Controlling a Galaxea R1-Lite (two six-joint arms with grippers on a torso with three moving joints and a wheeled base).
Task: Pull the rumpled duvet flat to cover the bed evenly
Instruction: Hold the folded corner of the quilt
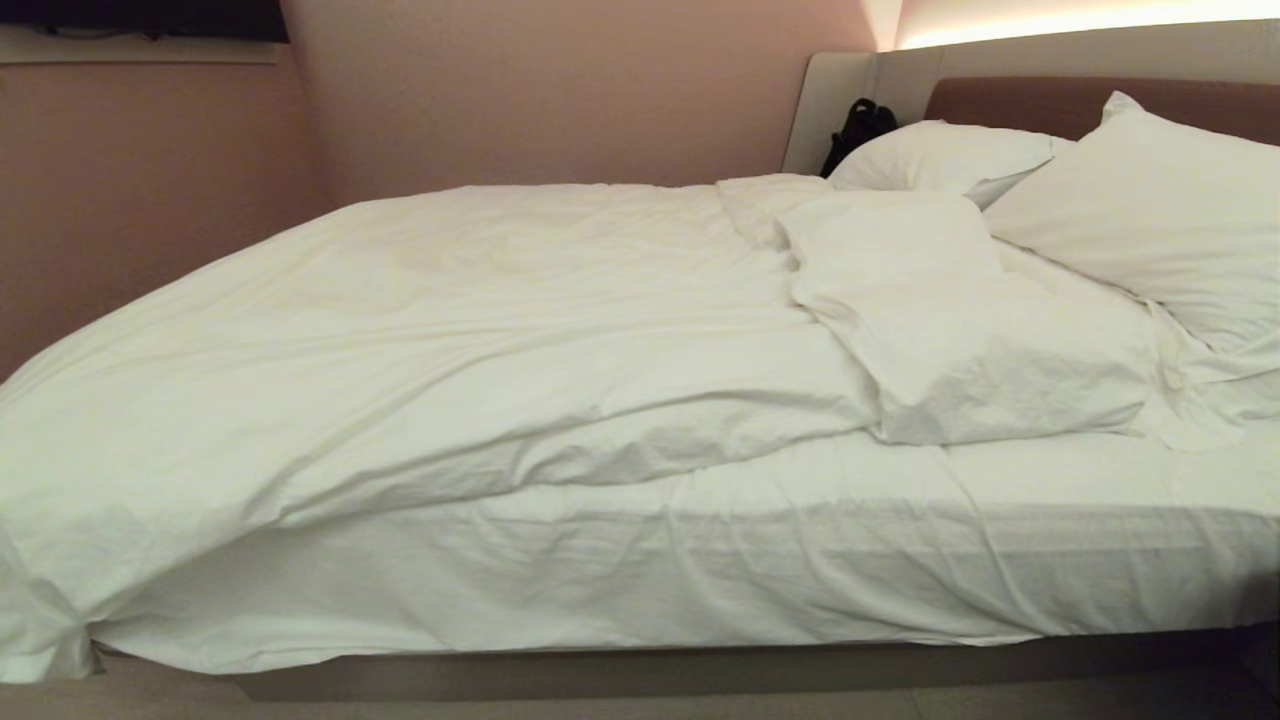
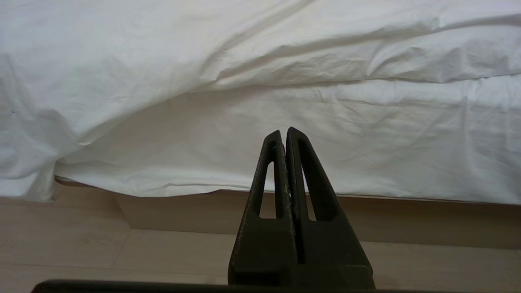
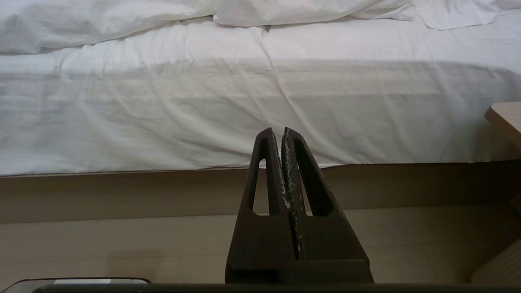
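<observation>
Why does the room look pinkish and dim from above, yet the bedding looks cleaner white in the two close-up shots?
Head view: warm light from a glowing strip above the headboard tints the wall and the duvet yellowish. Left wrist view: the duvet's overhang casts a soft shadow on the sheet. Right wrist view: a shaded band crosses the mattress side.

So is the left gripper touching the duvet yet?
Apart. The left wrist view shows the shut left gripper held low by the bed base, with the duvet edge hanging well beyond its tips.
</observation>
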